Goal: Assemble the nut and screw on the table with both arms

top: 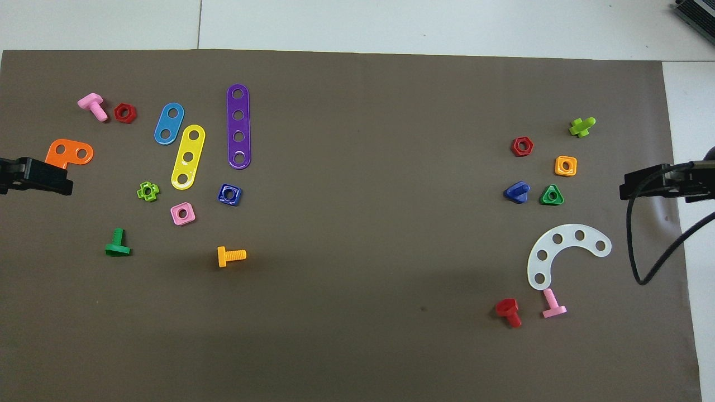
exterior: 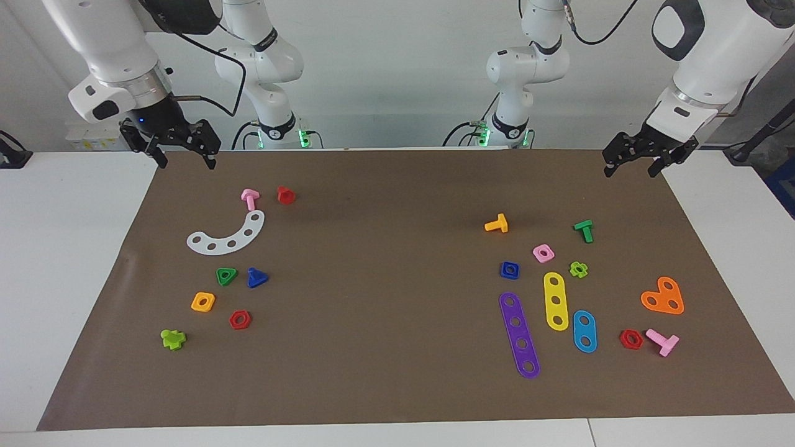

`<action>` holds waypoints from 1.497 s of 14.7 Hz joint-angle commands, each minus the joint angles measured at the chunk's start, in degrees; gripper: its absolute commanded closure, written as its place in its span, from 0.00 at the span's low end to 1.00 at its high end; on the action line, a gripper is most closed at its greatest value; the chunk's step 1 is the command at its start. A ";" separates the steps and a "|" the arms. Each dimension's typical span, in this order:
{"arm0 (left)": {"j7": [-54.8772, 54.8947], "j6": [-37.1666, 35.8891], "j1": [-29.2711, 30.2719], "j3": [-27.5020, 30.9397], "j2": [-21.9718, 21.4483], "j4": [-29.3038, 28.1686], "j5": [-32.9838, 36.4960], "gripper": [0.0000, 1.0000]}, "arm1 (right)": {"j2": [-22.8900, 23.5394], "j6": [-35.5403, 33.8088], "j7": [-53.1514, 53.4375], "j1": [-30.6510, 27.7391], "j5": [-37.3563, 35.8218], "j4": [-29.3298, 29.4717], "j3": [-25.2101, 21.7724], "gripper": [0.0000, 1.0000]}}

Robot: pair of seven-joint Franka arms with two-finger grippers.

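Two white jointed robot arms (exterior: 112, 56) with silver wrist rings. Black two-finger grippers (exterior: 643, 155); black cables trail from the wrists. Green lights glow at the bases.

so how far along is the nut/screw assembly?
Nothing is done or held yet. The blue nut lies on the mat beside the pink nut; the blue screw lies beside the green triangular nut. The left gripper and right gripper, both open, hover over the mat's side edges. Both picks and the joining remain.
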 commanded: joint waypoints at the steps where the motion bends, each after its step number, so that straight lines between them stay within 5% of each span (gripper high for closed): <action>1: 0.32 1.40 -0.61 0.27 -1.86 -2.56 1.34 0.00 | -1.59 3.38 -1.80 -0.24 -0.16 -3.29 0.45 0.00; 9: 0.15 1.40 -0.61 0.27 -1.86 -2.56 1.34 0.00 | 0.77 23.67 -1.97 2.22 0.55 -18.57 0.98 0.00; 19: 0.15 1.40 -0.61 0.27 -1.86 -2.56 1.34 0.00 | 13.87 49.78 -17.86 1.61 4.68 -28.16 0.98 0.00; 22: 0.15 1.32 -0.61 0.27 -1.86 -2.56 1.34 0.00 | 15.36 53.92 -20.60 0.82 4.68 -30.01 0.98 0.11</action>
